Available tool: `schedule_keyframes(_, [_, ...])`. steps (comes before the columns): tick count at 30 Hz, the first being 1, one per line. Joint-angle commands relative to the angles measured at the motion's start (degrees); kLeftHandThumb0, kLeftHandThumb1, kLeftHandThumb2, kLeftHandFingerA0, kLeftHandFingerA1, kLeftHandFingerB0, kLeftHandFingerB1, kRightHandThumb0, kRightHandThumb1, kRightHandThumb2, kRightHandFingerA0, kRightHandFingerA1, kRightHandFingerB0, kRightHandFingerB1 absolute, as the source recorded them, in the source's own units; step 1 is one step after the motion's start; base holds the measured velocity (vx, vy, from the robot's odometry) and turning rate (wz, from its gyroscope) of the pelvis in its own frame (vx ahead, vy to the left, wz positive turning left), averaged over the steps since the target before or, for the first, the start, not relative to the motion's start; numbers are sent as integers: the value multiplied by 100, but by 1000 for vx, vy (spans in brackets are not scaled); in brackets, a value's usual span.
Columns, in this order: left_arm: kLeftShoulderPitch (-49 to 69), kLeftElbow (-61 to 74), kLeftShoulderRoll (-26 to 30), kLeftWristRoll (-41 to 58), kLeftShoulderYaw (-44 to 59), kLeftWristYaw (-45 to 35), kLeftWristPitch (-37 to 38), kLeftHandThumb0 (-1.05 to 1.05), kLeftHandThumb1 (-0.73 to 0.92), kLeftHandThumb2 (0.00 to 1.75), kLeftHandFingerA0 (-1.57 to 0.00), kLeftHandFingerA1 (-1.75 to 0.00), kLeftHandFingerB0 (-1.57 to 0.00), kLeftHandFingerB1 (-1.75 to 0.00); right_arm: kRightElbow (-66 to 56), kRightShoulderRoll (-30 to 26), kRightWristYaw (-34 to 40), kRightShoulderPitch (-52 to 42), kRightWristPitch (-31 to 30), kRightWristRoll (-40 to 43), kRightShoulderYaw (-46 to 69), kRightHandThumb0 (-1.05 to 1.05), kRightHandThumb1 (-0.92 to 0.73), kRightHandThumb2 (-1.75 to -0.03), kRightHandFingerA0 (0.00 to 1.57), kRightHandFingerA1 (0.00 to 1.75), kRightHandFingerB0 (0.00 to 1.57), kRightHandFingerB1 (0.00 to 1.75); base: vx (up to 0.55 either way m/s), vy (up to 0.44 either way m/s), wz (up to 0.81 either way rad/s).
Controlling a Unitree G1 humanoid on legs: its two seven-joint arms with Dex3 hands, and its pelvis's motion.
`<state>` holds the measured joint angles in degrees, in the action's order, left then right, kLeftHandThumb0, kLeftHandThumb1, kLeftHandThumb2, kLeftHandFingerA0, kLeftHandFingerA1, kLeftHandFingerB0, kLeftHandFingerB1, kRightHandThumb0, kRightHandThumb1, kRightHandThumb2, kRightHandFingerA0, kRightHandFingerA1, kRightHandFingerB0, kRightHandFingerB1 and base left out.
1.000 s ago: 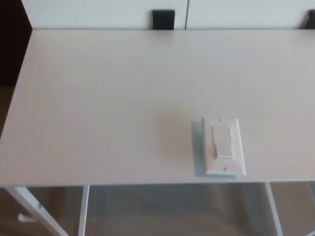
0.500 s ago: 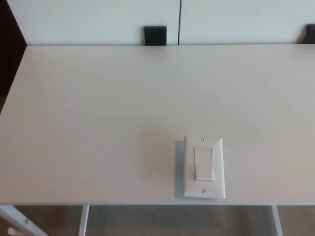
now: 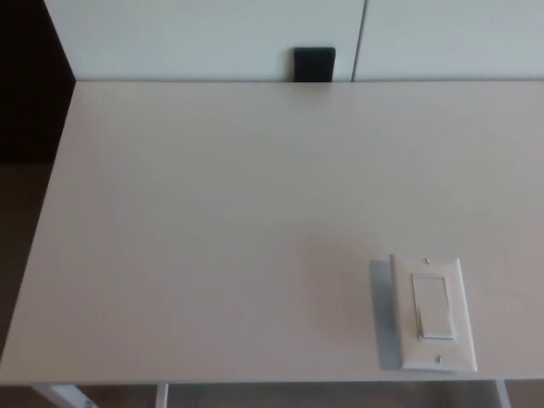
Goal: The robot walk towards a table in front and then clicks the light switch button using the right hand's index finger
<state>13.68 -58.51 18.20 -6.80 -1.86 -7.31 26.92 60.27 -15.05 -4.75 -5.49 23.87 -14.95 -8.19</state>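
Fingers of both hands are out of frame, so their state cannot be told; white rocker light switch plate (image 3: 433, 313) lies lower right on the pale bench (image 3: 212, 221), unpressed, the approach seemingly near done.

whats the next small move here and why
Probably bring the right hand up into view over the light switch. The switch lies flat on the white table, close to its near edge and toward the robot's right side, so it looks within reach, yet neither hand shows in the head view and nothing touches the rocker so far.
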Motion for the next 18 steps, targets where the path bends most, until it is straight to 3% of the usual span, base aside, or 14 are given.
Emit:
schedule_keyframes(1, [51,163,20,-107,-71,30,33,-68,49,80,-24,-115,-27,-79,-128,-69,39,-51,-7,11,-2,-47,-49,-80,52,55,41,50,0,0,0])
schedule_keyframes(2, [36,138,17,-106,-71,39,48,-71,49,81,-25,-114,-27,-78,-117,-69,58,-34,9,-4,-10,-47,-49,-80,53,56,41,50,0,0,0])
schedule_keyframes(3, [5,85,16,-120,-79,64,56,-72,47,82,-27,-114,-28,-79,-98,-73,68,-18,46,-20,-22,-39,-59,-57,60,47,47,39,0,0,0])
schedule_keyframes(6, [-26,12,40,-140,-105,108,80,-72,48,82,-27,-114,-28,-79,-125,-64,33,-19,60,-15,-38,-46,-48,-80,53,57,40,50,-4,-78,4])
schedule_keyframes(7, [-3,48,47,-126,-107,93,68,-70,41,104,-40,-86,-28,-69,-154,-61,23,-38,58,-19,-49,-47,-49,-80,52,55,40,50,21,-82,0])
schedule_keyframes(8, [18,92,54,-121,-112,86,51,-70,41,104,-40,-86,-28,-69,-182,-62,52,-50,45,-59,-80,-47,-49,-80,52,55,40,50,0,0,0])
schedule_keyframes(9, [13,68,56,-137,-123,110,77,-70,47,82,-27,-112,-28,-77,-192,-68,70,-47,35,-96,-110,-47,-49,-79,52,54,40,49,0,0,0])
schedule_keyframes(10, [36,87,58,-134,-127,108,90,-70,40,103,-43,-89,-32,-71,-239,-70,66,-64,0,-114,-140,-47,-49,-79,51,54,39,49,0,0,0])
schedule_keyframes(12, [31,62,48,-109,-121,71,89,-69,47,82,-28,-111,-28,-76,-350,-84,65,-113,-7,-144,-193,-47,-49,-79,51,55,38,49,0,0,0])
schedule_keyframes(13, [37,78,40,-105,-121,71,82,-70,48,82,-28,-111,-29,-75,-353,-85,64,-111,9,-142,-200,-38,-60,-58,57,43,44,37,0,0,0])
schedule_keyframes(14, [37,78,27,-92,-114,64,79,-69,40,102,-43,-88,-32,-69,-349,-87,74,-103,10,-142,-215,-39,-59,-57,58,43,45,37,0,0,0])
schedule_keyframes(15, [35,70,15,-76,-104,55,79,-69,40,102,-43,-88,-32,-69,-332,-88,87,-91,8,-147,-225,-39,-59,-57,58,43,45,37,0,0,0])
schedule_keyframes(16, [33,82,-14,-30,-95,-25,105,-67,48,79,-28,-112,-30,-76,-334,-112,93,-63,-12,-181,-260,-40,-60,-58,58,42,45,37,0,0,0])
schedule_keyframes(18, [22,111,-33,-37,-112,-47,130,-69,48,78,-28,-115,-31,-78,-387,-138,89,-48,-48,-193,-289,-39,-60,-58,58,42,45,37,0,0,0])
